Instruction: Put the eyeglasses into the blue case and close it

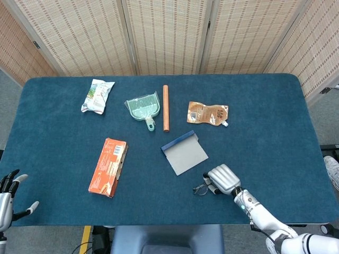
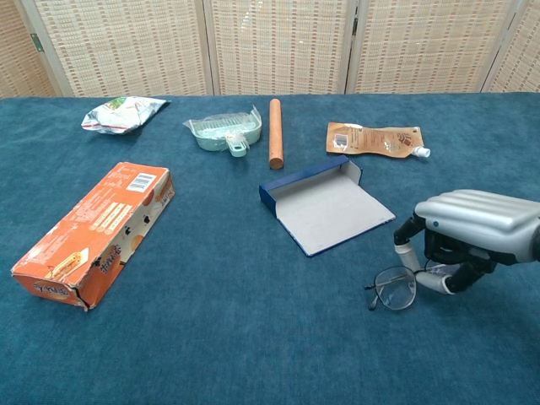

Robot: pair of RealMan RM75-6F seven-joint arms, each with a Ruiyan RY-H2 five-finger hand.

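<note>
The eyeglasses (image 2: pixel 394 288) lie on the blue cloth near the front right, thin dark frame, one lens showing beside my right hand (image 2: pixel 472 228). That hand is arched over the other lens, and thumb and finger pinch the frame near the bridge. In the head view the eyeglasses (image 1: pixel 201 189) stick out to the left of the right hand (image 1: pixel 222 179). The blue case (image 2: pixel 325 202) lies open and flat just behind them, grey lining up, also seen as the blue case (image 1: pixel 184 153). My left hand (image 1: pixel 6 198) hangs off the table's front left corner, fingers apart, holding nothing.
An orange box (image 2: pixel 94 230) lies front left. At the back are a snack bag (image 2: pixel 122 113), a green dustpan (image 2: pixel 224 131), a wooden rod (image 2: pixel 275 132) and a brown pouch (image 2: pixel 373 138). The table's front edge (image 1: pixel 169 224) runs close behind my right wrist.
</note>
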